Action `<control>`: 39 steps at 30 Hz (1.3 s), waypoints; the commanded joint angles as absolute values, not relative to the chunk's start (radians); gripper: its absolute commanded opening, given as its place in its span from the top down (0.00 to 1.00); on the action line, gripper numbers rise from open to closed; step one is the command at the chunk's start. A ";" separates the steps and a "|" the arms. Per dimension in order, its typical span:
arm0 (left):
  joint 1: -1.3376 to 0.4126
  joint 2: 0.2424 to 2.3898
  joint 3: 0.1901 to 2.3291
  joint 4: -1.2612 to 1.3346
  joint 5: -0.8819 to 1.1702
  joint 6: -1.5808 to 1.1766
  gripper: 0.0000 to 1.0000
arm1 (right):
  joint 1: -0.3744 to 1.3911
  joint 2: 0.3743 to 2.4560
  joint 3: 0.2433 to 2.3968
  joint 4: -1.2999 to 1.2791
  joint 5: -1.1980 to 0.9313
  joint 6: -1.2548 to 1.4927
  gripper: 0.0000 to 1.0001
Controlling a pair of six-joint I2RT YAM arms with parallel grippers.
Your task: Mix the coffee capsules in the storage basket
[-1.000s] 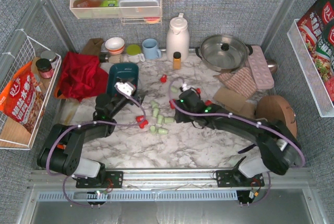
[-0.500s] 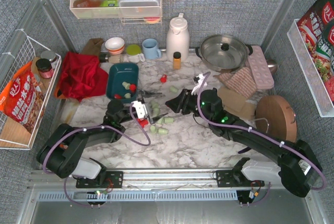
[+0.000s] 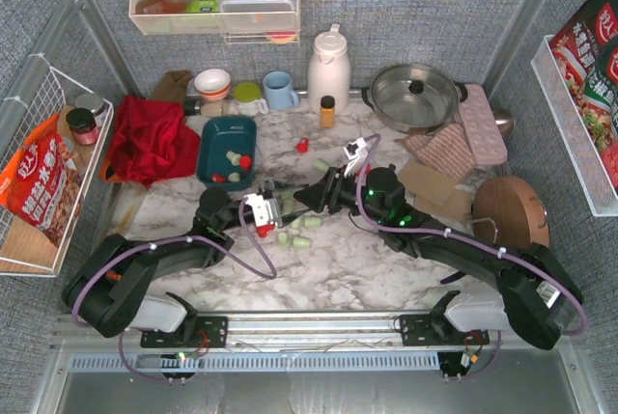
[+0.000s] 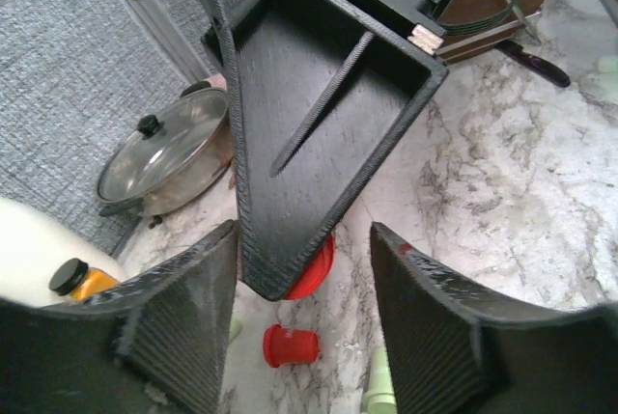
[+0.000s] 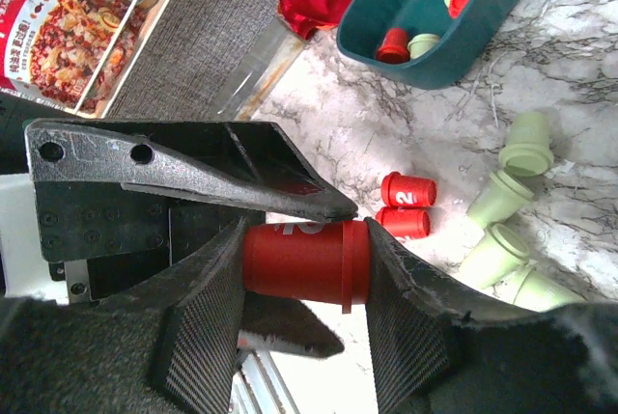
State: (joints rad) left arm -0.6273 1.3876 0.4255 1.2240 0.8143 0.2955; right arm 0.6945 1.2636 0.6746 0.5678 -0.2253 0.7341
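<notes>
Left gripper (image 3: 276, 208), jaws apart, is back from the storage basket (image 3: 214, 134), nose-to-nose with right gripper (image 5: 305, 240) clamping a red capsule (image 5: 290, 262): likely handover.

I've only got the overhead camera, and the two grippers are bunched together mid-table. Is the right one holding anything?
Observer: Yes. The right gripper is shut on a red capsule, which lies sideways between its fingers.
Operator: And the left gripper, is it on that capsule too?
Observer: The left gripper is open. Its jaws straddle one finger of the right gripper, with the capsule's rim showing just behind it. I can't tell whether it touches the capsule.
Operator: Anything loose close to them?
Observer: Two more red capsules lie side by side just past the held one, next to several green capsules.
</notes>
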 commanded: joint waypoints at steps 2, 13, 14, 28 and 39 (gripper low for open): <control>-0.632 1.375 0.421 1.250 0.814 0.316 0.46 | 0.700 1.280 0.674 0.651 -0.255 0.748 0.78; -0.635 1.363 0.417 1.210 0.784 0.371 0.70 | 0.701 1.268 0.666 0.659 -0.250 0.761 0.58; -0.635 1.362 0.418 1.200 0.773 0.377 0.71 | 0.701 1.257 0.667 0.643 -0.241 0.753 0.53; -0.542 1.368 0.447 1.115 0.482 0.349 0.74 | 0.699 1.105 0.731 0.177 -0.015 0.511 0.37; -0.222 1.508 0.452 1.264 0.398 0.240 0.67 | 0.766 1.516 0.909 -0.050 0.048 0.435 0.32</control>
